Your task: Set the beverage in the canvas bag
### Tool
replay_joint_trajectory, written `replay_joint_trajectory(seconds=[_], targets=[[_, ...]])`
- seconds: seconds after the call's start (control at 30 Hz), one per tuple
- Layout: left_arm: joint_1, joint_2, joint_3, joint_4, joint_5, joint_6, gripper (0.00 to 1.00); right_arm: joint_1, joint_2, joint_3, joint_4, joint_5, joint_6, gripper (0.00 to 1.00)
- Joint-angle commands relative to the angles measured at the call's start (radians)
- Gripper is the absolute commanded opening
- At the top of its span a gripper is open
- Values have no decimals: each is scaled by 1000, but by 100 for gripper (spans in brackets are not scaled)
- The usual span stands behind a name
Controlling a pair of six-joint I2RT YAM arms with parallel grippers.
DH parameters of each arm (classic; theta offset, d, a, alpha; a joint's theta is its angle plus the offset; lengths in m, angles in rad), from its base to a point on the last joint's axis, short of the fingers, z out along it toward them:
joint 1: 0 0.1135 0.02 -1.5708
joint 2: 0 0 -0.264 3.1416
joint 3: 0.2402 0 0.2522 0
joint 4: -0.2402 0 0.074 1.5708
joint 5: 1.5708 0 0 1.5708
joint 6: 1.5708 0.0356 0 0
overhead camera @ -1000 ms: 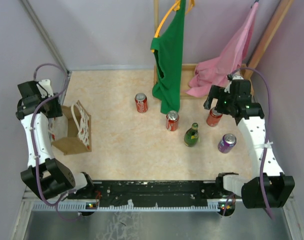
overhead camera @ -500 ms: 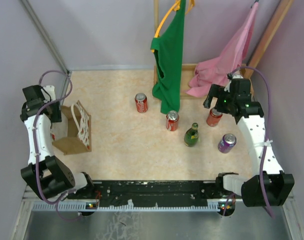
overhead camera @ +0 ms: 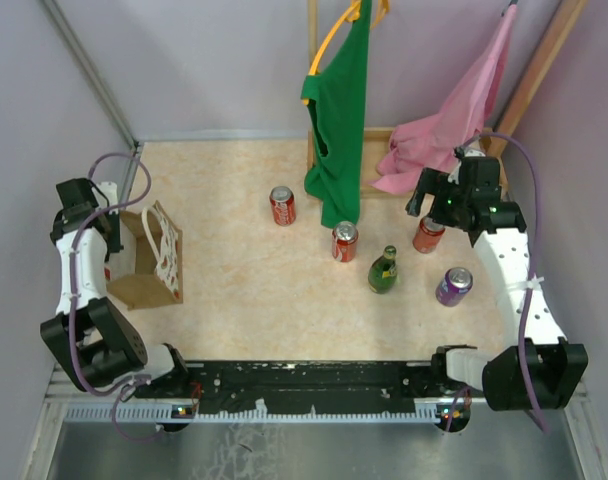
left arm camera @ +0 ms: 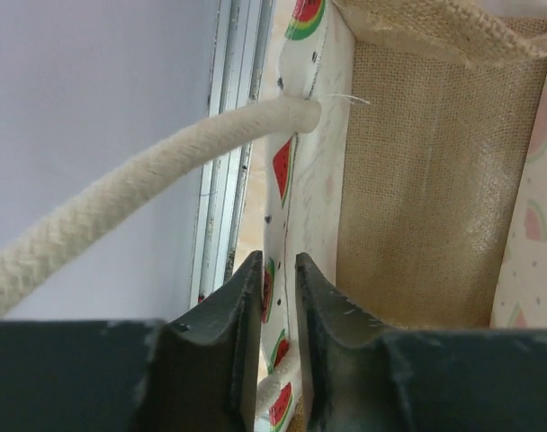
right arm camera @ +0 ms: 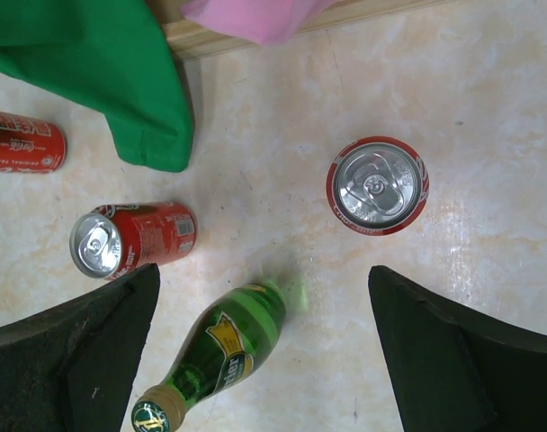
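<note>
left arm has swung in at the left edge of the bench [overhead camera: 244,290] and the left end effector [left arm camera: 278,297] has narrowed to pinch a side wall of the canvas bag [overhead camera: 149,265]. right end effector [right arm camera: 263,274] hangs wide open over a red can [right arm camera: 378,184] toward the far right corner. no drink grabbed or bagged that i can see, so basically everything's left

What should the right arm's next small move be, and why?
Probably centre the right gripper over the upright red can before lowering: its jaws stand wide open, the can sits off to one side, and the left gripper already pinches the wall of the canvas bag.
</note>
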Motion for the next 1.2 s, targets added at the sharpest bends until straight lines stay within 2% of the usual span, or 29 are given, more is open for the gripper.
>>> replay_joint_trajectory(seconds=[0.0,0.13,0.4,0.67,1.0,1.17], targets=[[0,15,6,16,28,9,21,6,-9,12,43,3,5,99],[0,23,24,-4,56,-1,0,5,-13,5,54,8,6,99],[-2,43,99,-149,275,-27,0,5,-3,20,61,10,7,99],[-27,49,137,-243,401,-72,0,5,-34,-16,71,13,26,99],[-249,67,163,-279,383,-177,0,6,-74,-59,63,24,38,99],[-293,89,165,-318,421,-261,0,6,-84,-65,55,35,33,99]])
